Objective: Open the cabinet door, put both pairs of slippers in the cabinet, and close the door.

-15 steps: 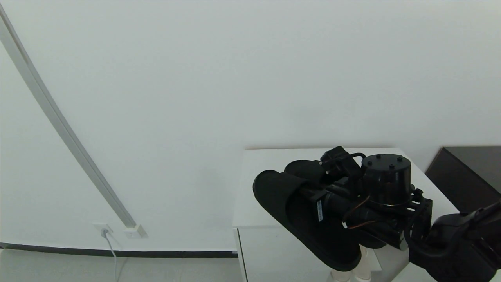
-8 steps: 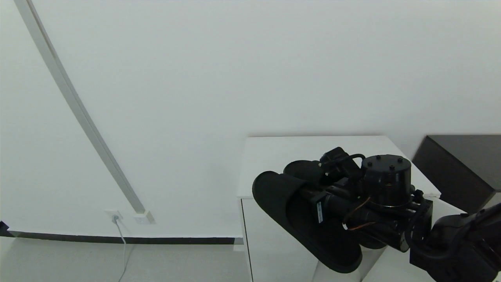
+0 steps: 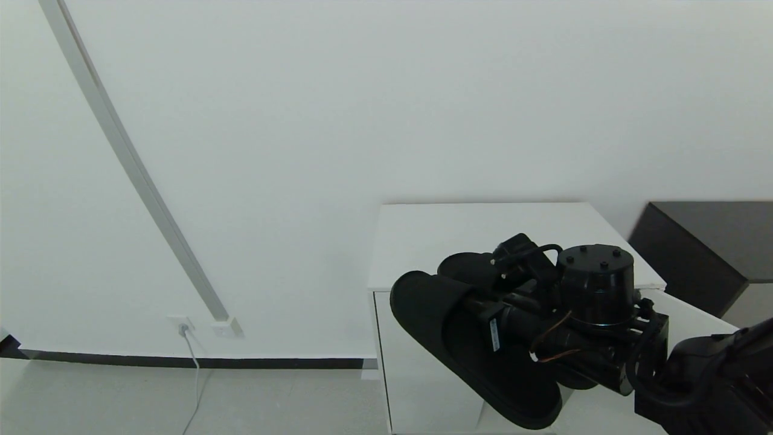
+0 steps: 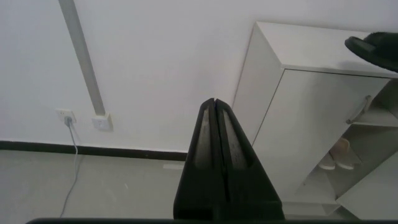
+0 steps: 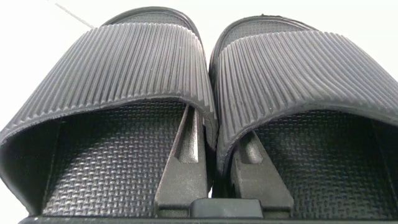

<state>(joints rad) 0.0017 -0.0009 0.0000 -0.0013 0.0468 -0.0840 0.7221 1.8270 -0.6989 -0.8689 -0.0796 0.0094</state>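
The white cabinet (image 3: 483,235) stands against the wall, with some of its shelves exposed. I hold the black slippers (image 3: 447,314) in the air before its top, side by side. Their long axis slants, toes raised toward the robot's left and heels low. My right gripper (image 5: 217,134) has one finger inside each slipper and pinches their inner walls together. My left gripper (image 4: 215,109) is fully closed and empty.

Two black slippers (image 3: 471,338), one white cabinet (image 3: 483,235), two pale slippers (image 4: 339,154), one wall socket (image 3: 180,326)
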